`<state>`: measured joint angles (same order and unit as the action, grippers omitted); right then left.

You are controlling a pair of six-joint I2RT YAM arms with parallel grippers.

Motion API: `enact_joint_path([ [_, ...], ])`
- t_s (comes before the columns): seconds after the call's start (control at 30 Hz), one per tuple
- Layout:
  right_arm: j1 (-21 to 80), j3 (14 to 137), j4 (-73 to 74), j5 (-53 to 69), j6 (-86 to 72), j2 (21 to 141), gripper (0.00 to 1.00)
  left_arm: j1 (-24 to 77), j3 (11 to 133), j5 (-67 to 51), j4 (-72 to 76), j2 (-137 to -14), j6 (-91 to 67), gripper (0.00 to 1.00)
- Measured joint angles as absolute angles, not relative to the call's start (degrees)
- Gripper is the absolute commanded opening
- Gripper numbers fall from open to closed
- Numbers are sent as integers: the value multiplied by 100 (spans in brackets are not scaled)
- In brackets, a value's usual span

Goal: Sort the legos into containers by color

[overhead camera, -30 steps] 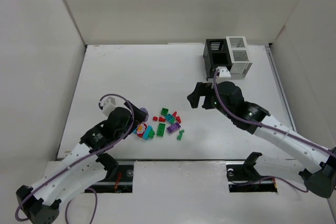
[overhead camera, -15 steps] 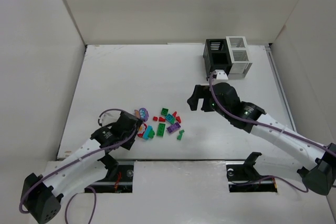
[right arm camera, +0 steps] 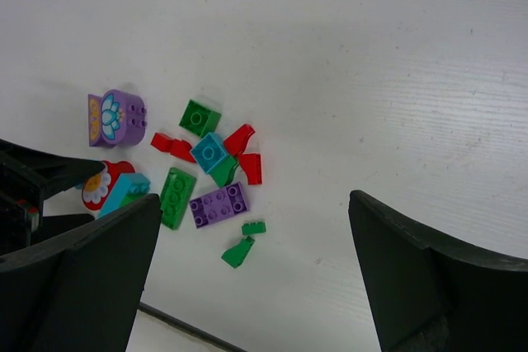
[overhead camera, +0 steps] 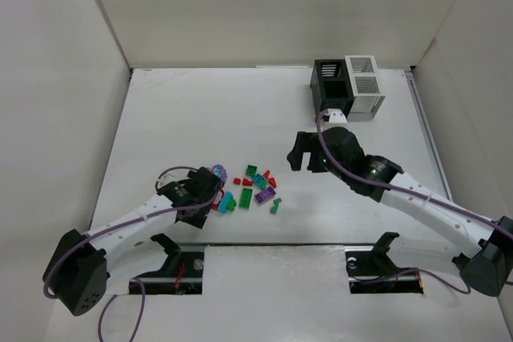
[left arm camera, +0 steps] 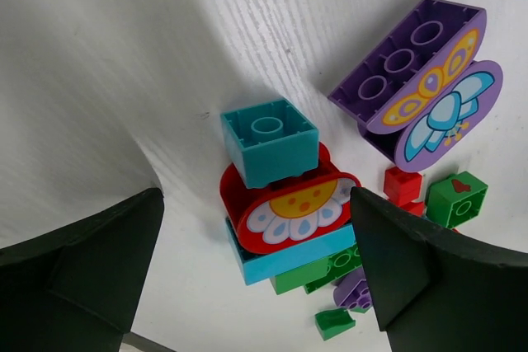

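Note:
The legos [overhead camera: 252, 186] lie in a loose pile at the table's front centre, in green, red, purple and teal. My left gripper [overhead camera: 210, 190] is low over the pile's left end. Its jaws [left arm camera: 256, 261] are open on either side of a red flower brick [left arm camera: 289, 204], which has a teal cube [left arm camera: 268, 139] against it and a cyan brick [left arm camera: 289, 257] under it. A purple butterfly brick [left arm camera: 429, 80] lies just beyond. My right gripper [overhead camera: 300, 152] hovers open to the right of the pile, with nothing between its fingers [right arm camera: 256, 278]. The containers, one black [overhead camera: 329, 82] and one white [overhead camera: 362, 84], stand at the back right.
White walls close in the table [overhead camera: 200, 118] on the left, back and right. Two black clamps [overhead camera: 385, 246] sit at the near edge by the arm bases. In the right wrist view a purple plate [right arm camera: 219, 204] and two small green pieces [right arm camera: 243, 245] lie nearest the table's front edge.
My left arm has dropped low and its gripper has settled around the left end of the pile. My right gripper has sunk slightly.

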<state>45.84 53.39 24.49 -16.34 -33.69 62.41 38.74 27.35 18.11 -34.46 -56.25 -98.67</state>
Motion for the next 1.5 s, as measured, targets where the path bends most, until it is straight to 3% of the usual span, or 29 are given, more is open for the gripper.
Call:
enact_joint_path([
  [0.37,4584,5339,2543,-1653,-3389,6683,99,3835,3046,1826,-3175,-6259,-9734,87],
  [0.5,4584,5336,2550,-1656,-3389,6726,99,3813,3282,1833,-3148,-6654,-9581,81],
  [0.7,4584,5258,2547,-1656,-3389,6709,97,3774,3540,1817,-3179,-7111,-9408,62],
  [0.93,4584,5155,2574,-1656,-3389,6659,97,3741,3767,1778,-3256,-7330,-9179,57],
  [1.03,4584,5153,2574,-1649,-3378,6593,97,3741,3852,1758,-3358,-7345,-9013,52],
  [1.23,4582,5076,2484,-1302,-3083,6320,97,4049,4342,1962,-3673,-7122,-8809,52],
  [1.5,4582,4766,1739,56,-2226,5271,97,4713,5452,2574,-3645,-6267,-8510,47],
])
